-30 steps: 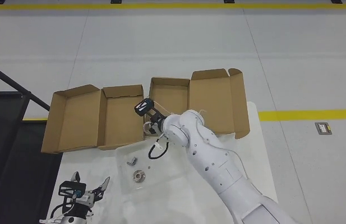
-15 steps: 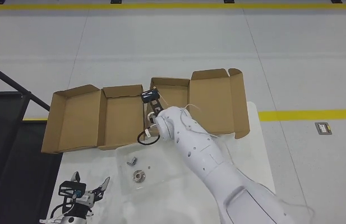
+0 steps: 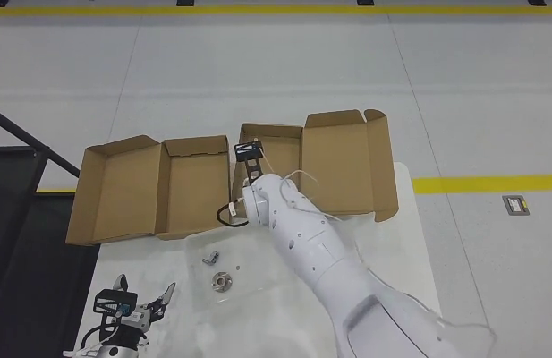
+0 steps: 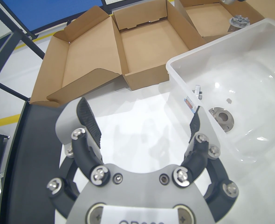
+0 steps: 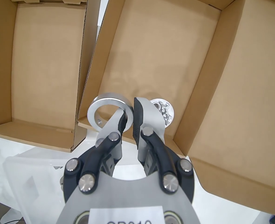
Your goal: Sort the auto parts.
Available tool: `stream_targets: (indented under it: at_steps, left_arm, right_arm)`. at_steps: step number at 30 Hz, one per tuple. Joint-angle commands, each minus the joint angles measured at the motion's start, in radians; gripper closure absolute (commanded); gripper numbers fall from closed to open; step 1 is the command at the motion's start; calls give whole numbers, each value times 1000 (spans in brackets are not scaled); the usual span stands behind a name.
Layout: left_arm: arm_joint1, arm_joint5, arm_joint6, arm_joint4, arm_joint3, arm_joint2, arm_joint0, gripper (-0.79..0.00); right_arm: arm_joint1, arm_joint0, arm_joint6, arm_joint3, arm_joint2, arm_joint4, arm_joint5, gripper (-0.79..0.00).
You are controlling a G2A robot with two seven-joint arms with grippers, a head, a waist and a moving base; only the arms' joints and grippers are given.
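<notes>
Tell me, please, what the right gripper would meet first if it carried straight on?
Likely the floor of the box below the right gripper, which holds a ring, beside the toothed part; depth is unclear.

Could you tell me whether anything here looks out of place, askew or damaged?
Nothing is spilled or damaged. The right gripper pinches the metal ring by one side of its wall, so it sits off-centre.

Silver metal ring point(image 5: 92, 115): smooth, bright satin finish. Grey flanged metal disc point(image 4: 230, 123): duller, machined. Brown open cardboard box point(image 5: 156, 47): matt, papery. Clear plastic tub point(image 4: 172, 64): glossy. White tabletop point(image 4: 132, 117): smooth, faintly reflective.
</notes>
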Motion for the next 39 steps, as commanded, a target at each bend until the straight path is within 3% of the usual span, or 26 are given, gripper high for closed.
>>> stream_targets:
  at_steps: [1,8,13,26,34,39]
  left_arm:
    - [0,0,0,0,0,0,0,-785]
    - [0,0,0,0,0,0,0,-785]
    - [0,0,0,0,0,0,0,-785]
    - [1,-24,27,-4,-6,-38,-9,-785]
    - [19,-186,106,95,-32,-151,-2,-785]
    - [30,-287,109,144,-56,-198,-19,-785]
  right_arm:
    - [0,0,0,-1,0,0,0,-776]
    - [0,0,0,-1,0,0,0,-677]
    - [6,14,-60,9,16,21,-76,-600]
    - [62,18,-245,-5,55,34,-375,-671]
    - [149,-51,-430,-84,68,-51,-671,-785]
    - [236,-138,-538,-224,95,-162,-796,-785]
